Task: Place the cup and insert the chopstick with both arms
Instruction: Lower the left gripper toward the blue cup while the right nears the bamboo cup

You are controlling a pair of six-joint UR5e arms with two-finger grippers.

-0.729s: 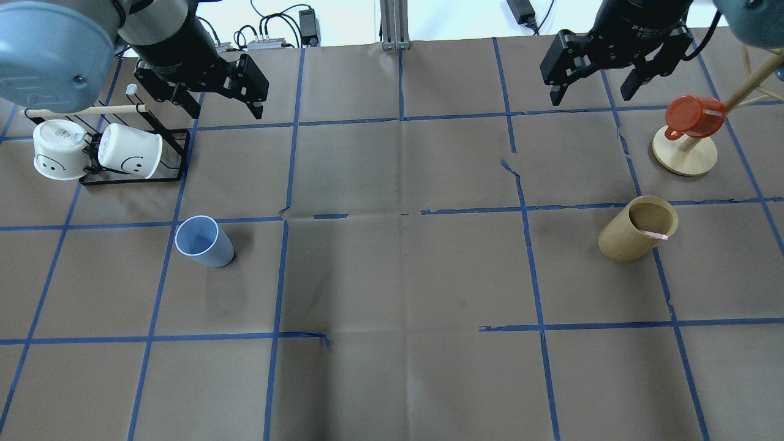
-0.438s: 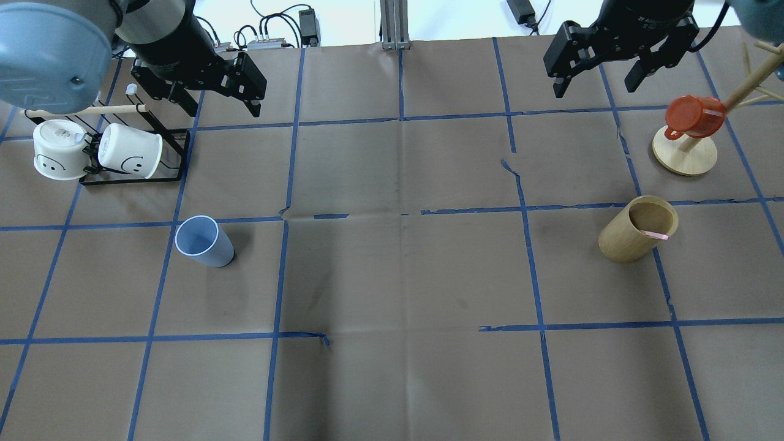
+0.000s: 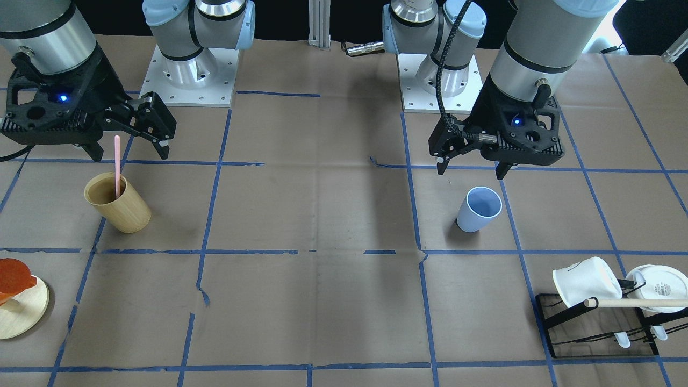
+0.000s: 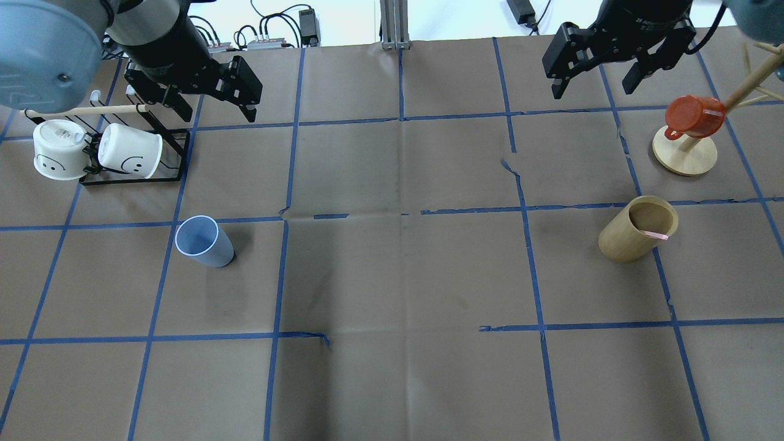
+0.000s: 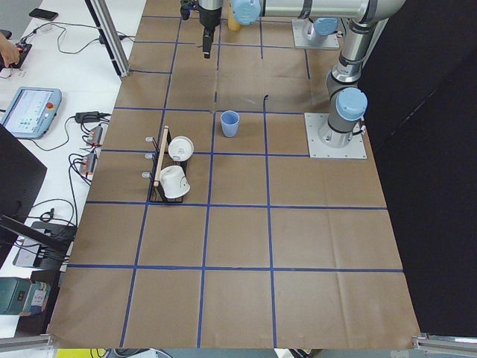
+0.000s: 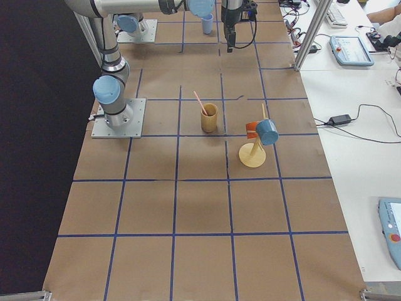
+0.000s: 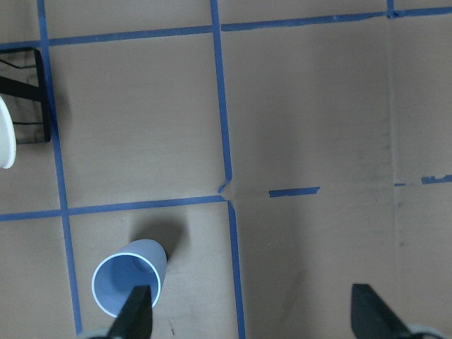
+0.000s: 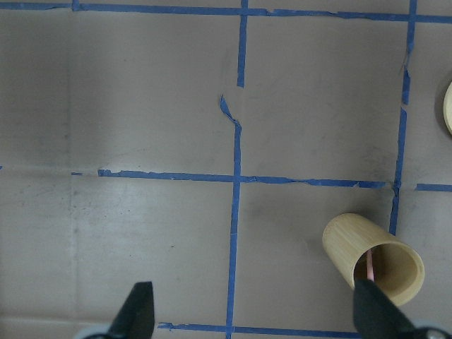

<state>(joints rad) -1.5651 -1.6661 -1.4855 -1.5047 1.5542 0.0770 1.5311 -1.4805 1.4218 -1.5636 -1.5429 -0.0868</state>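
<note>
The light blue cup [image 4: 204,242] stands upright and empty on the table's left side; it also shows in the front view [image 3: 478,209] and the left wrist view [image 7: 128,286]. The pale pink chopstick [image 3: 117,166] leans inside the tan wooden cup [image 4: 637,229] on the right side, and its tip shows at that cup's rim [image 4: 655,234]. My left gripper [image 4: 217,113] is open and empty, high above the table and beyond the blue cup. My right gripper [image 4: 591,89] is open and empty, high above the table, beyond the wooden cup.
A black rack [image 4: 131,177] with two white mugs [image 4: 58,150] and a beige rod stands at the far left. A wooden mug tree [image 4: 685,156] with a red mug [image 4: 692,116] stands at the far right. Blue tape lines grid the brown table cover.
Both grippers have hardly moved. Both stay open. The cups and the chopstick have not moved.
</note>
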